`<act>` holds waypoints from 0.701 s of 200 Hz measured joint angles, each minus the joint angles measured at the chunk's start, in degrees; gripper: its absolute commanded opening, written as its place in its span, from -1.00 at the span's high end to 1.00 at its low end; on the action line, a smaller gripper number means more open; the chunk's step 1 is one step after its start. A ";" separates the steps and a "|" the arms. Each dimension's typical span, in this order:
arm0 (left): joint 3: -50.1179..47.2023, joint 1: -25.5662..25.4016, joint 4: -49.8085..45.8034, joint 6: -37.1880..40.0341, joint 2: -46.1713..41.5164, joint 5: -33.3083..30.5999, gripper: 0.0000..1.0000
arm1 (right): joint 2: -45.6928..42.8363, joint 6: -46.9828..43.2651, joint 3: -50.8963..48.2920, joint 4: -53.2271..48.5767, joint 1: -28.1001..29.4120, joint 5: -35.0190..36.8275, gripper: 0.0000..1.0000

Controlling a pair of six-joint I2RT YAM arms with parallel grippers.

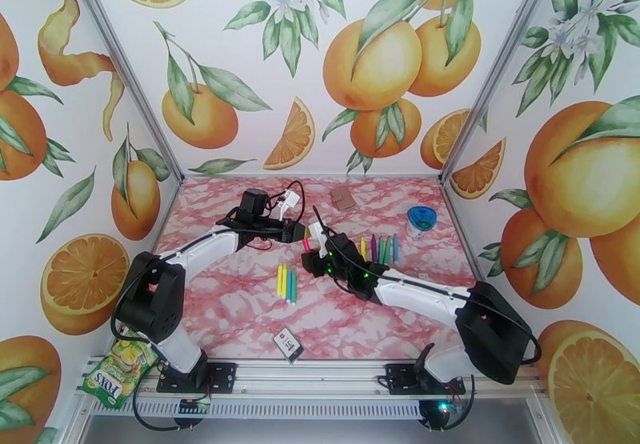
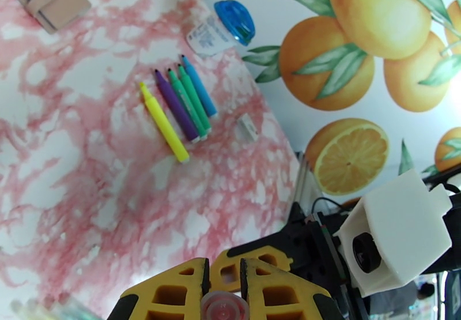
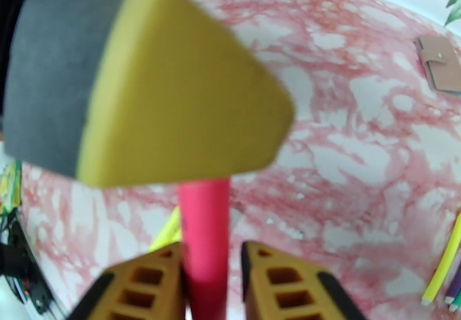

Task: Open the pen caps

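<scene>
Pink-marbled table (image 1: 240, 318), orange-print walls (image 1: 240, 54).
Left tool (image 2: 225, 275) clamps pink pen (image 3: 204, 217); right tool (image 3: 212, 255) flanks it, grip unclear. Left wrist view shows five pens (image 2: 174, 105) in a row.

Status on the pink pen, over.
Left gripper shut on pink pen. Right gripper around its other end, grip unclear. Cap seam hidden. Nothing in the way.

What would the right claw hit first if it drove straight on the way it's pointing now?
The left claw: it sits right ahead, at the far end of the pink marker, seemingly very close.
</scene>
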 measured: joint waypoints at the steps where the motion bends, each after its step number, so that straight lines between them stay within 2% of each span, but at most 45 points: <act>1: 0.02 0.00 0.02 0.00 -0.02 -0.02 0.78 | 0.00 -0.02 0.00 0.02 0.00 0.00 0.59; 61: 2.01 0.00 -3.17 1.36 -0.02 -0.94 0.89 | 0.00 -0.15 0.00 1.07 0.02 -0.37 0.86; 94: 3.17 0.13 -4.90 1.16 -0.02 -2.38 0.98 | 0.00 -0.48 -0.50 2.47 -0.20 -0.37 0.91; 140: 3.30 0.74 -5.90 -1.75 -0.02 -3.65 1.00 | 0.00 -0.52 -1.97 5.51 -0.24 -0.37 0.94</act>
